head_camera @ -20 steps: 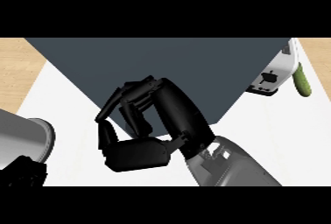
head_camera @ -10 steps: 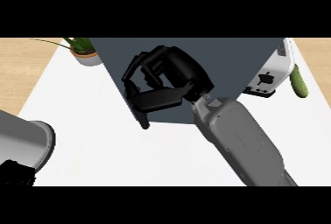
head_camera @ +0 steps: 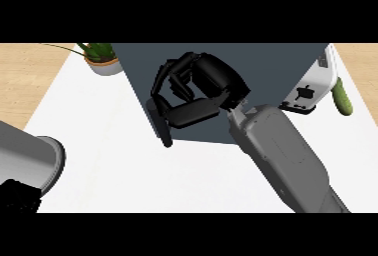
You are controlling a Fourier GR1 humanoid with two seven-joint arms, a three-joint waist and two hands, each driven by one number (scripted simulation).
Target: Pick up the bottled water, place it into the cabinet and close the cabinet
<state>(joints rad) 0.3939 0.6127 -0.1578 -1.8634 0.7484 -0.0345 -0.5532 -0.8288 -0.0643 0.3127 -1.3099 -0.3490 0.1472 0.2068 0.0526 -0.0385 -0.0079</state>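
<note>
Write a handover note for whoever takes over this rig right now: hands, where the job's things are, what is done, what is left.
Right hand: fingers curled, over the front of the dark cabinet; whether it holds anything cannot be told.
Left hand: only a dark part shows at the lower left edge; state unclear.
Bottled water: not visible, possibly hidden by the right hand or already inside.
Done: cabinet closed; the rest cannot be confirmed.
Left: verify the bottle is in.

One of each on the counter

One dark cabinet (head_camera: 295, 65), one potted plant (head_camera: 101, 59), one white toaster (head_camera: 314, 87), one green cucumber (head_camera: 342, 96), and two robot hands: right (head_camera: 203, 87), left (head_camera: 16, 197).
</note>
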